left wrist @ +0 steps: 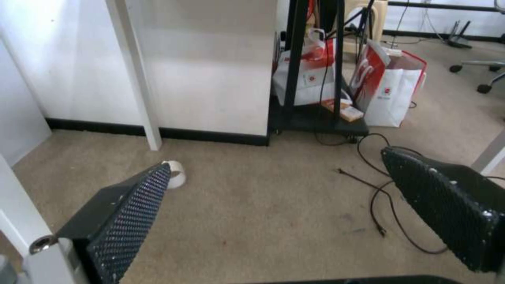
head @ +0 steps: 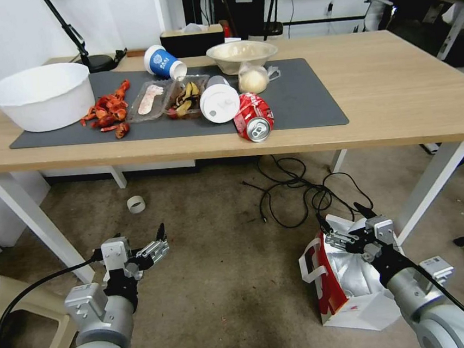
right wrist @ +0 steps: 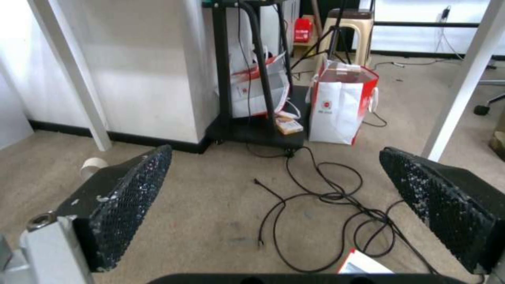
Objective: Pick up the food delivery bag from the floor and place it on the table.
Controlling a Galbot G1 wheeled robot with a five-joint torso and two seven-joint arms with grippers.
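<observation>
The food delivery bag stands open on the floor at the right, white with red sides and a foil lining; a corner of the bag shows in the right wrist view. My right gripper hovers open just above the bag's mouth, holding nothing; in its own wrist view the right gripper spreads wide over carpet and cables. My left gripper hangs open over bare carpet at the left, and the left gripper is empty. The table with its dark mat stands ahead.
Black cables tangle on the floor just beyond the bag. A tape roll lies under the table between white legs. Bowls, cups and a red can crowd the mat. Other bags stand by a black stand.
</observation>
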